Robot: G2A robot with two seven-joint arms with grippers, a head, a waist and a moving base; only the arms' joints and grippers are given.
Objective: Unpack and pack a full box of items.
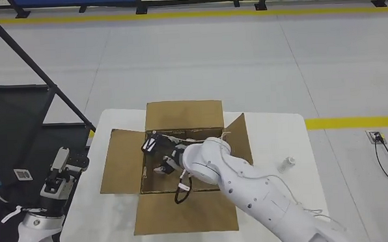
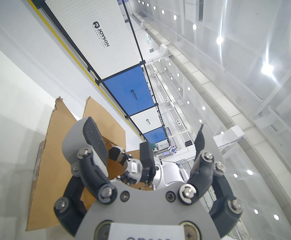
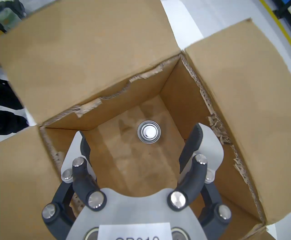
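Open cardboard box [image 1: 184, 115] holds 1 upright silver can [image 3: 149, 135]

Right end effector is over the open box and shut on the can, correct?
No. The right end effector is over the open box but open; the can stands alone on the box floor below it, as the right wrist view shows.

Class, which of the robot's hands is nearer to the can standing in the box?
Right. The right hand hangs open over the box, directly above the can; the left hand is open, well outside the box.
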